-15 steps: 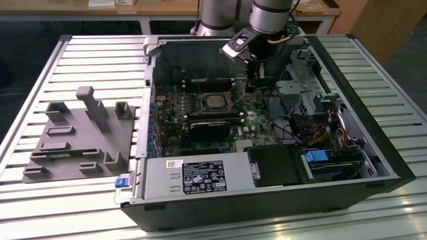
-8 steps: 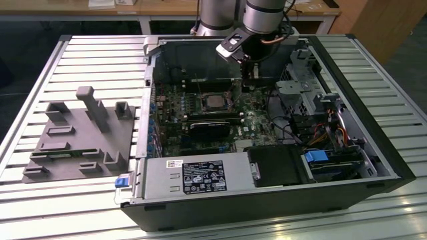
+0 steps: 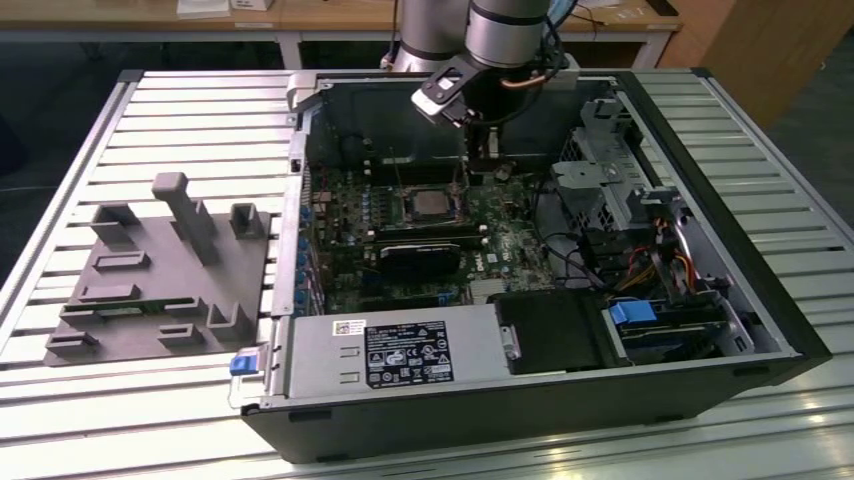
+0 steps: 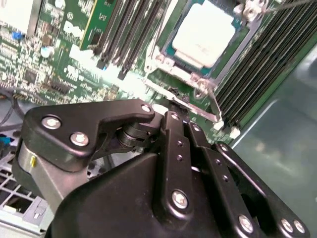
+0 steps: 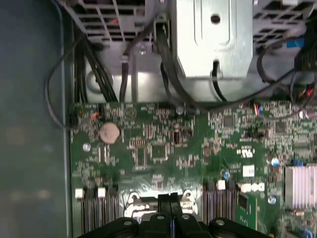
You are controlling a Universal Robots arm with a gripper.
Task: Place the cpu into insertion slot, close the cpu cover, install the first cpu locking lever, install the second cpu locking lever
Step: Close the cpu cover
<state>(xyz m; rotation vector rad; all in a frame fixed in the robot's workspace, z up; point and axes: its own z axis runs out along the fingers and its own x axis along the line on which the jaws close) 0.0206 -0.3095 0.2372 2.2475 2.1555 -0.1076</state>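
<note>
The cpu [image 4: 203,32], silver-topped, lies flat in the insertion slot [image 3: 430,203] on the green motherboard. The cpu cover [image 4: 171,63], a thin silver frame, lies down around the chip. A thin wire lever [image 4: 214,105] runs along the socket edge nearest the gripper, and another lever [image 4: 285,5] sticks out at the far corner. My gripper [image 3: 477,150] hangs over the board just beyond the socket in the exterior view. Its black fingers are shut together in both wrist views [image 4: 174,111] [image 5: 171,199], close to the socket's edge. Whether they touch the lever is hidden.
Memory slots [image 4: 129,29] flank the socket. A black rounded block [image 3: 420,255] sits in front of it. The power supply [image 3: 387,355], drive cage [image 3: 614,170] and cables [image 3: 574,250] crowd the case. A grey fixture [image 3: 160,270] stands at the exterior view's left.
</note>
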